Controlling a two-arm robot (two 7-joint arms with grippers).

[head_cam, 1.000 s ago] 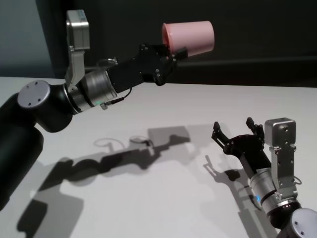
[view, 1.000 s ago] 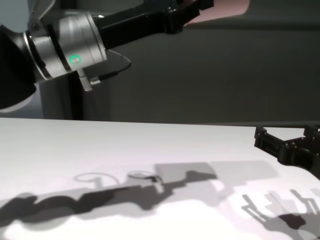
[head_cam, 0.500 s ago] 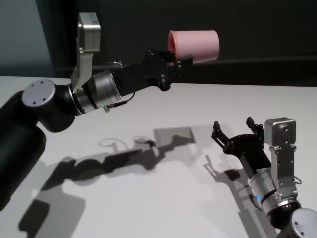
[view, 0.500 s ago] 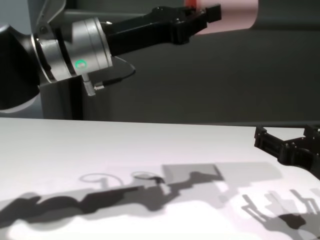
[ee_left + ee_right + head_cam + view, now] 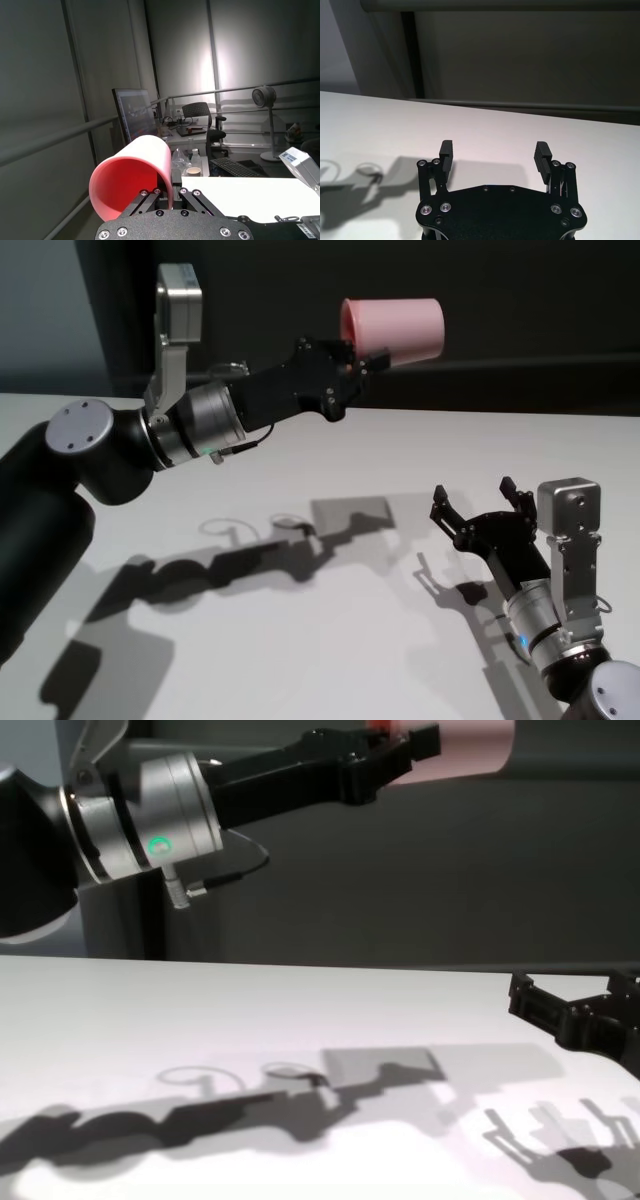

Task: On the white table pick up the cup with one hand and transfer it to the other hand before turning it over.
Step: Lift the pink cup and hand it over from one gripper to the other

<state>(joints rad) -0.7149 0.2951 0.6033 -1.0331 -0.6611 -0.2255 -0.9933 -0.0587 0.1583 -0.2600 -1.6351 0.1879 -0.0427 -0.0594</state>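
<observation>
Head view: the left tool [image 5: 362,358], clenched on the rim of the pink cup [image 5: 394,330], holds it sideways at upper centre, high above the white bench [image 5: 330,570], seemingly presenting it for handover, while, right wrist view, the right tool [image 5: 494,152] waits with fingers spread, low over the bench.

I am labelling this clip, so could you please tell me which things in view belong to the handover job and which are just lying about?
Part of the job:
- the cup, held on its side in the air by the shut left gripper
- the right gripper, fingers open, low over the white table

Just about, beyond the table, in the left wrist view:
- monitor
- office chair
- fan
- keyboard
</observation>
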